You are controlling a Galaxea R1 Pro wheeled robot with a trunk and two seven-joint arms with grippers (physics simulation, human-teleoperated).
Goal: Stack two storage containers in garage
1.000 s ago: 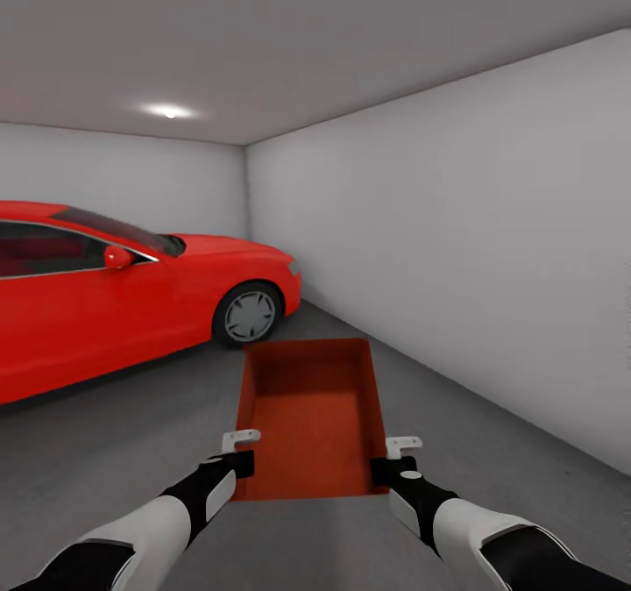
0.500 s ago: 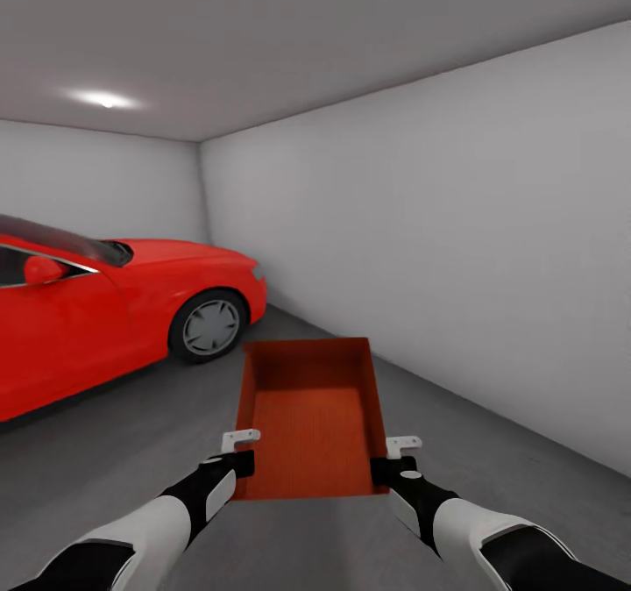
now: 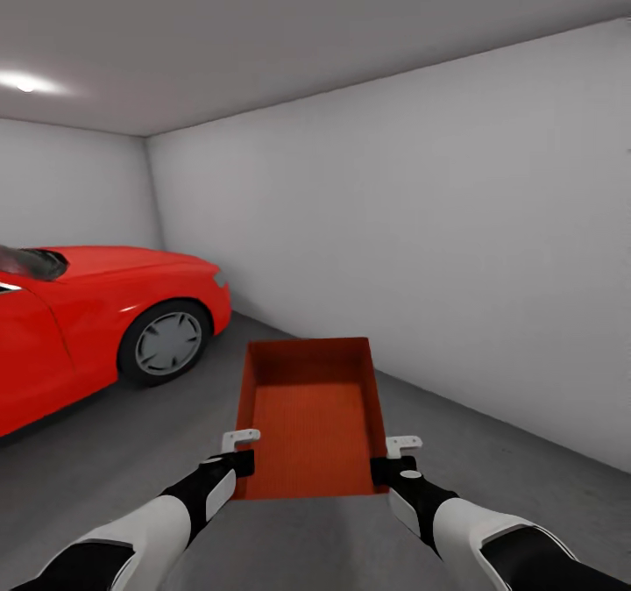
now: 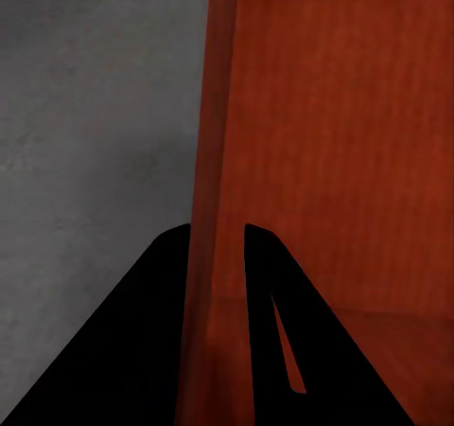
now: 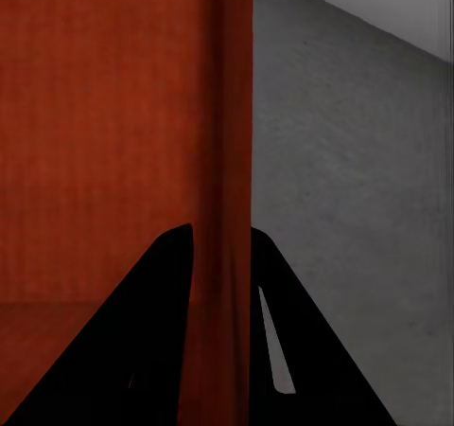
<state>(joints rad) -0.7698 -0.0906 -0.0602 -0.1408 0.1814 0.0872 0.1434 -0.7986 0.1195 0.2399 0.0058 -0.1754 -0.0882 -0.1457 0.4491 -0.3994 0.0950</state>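
Both grippers are clamping the storage container (image 3: 308,416): left gripper (image 3: 243,463) pinching its left wall, right gripper (image 3: 380,470) pinching its right wall.

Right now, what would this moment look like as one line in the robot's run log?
place: garage | carried: storage container | left end effector: shut on left wall | right end effector: shut on right wall | nearby: red car at left
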